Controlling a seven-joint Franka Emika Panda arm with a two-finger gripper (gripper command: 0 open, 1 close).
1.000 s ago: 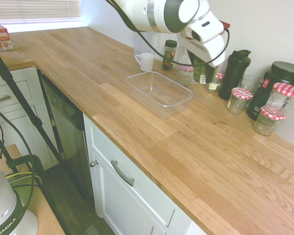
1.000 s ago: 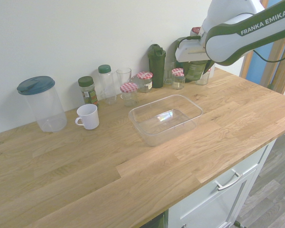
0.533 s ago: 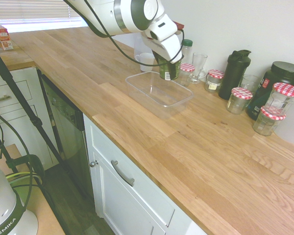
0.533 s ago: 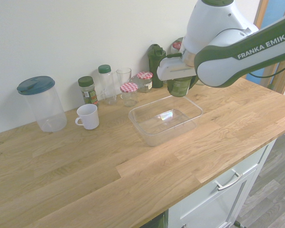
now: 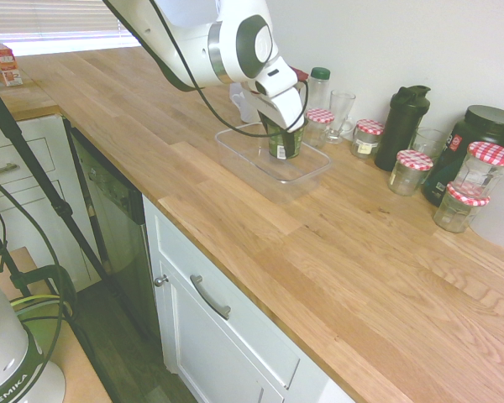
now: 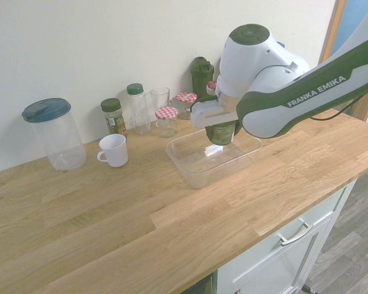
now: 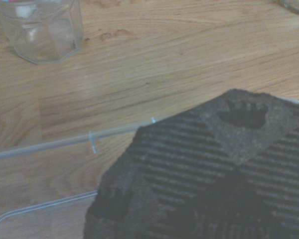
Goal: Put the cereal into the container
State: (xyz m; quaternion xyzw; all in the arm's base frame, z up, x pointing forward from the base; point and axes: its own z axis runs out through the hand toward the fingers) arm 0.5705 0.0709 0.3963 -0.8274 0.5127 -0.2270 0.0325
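The end effector (image 5: 284, 128) pinches the cereal (image 5: 286, 141) (a dark green jar) inside the container (image 5: 307, 175).

The cereal jar (image 5: 286, 141), short and dark green with a small white label patch, hangs roughly upright just inside the container (image 5: 239, 144), over its far half. The container is a shallow clear plastic tray with rounded corners, resting on the wooden countertop.
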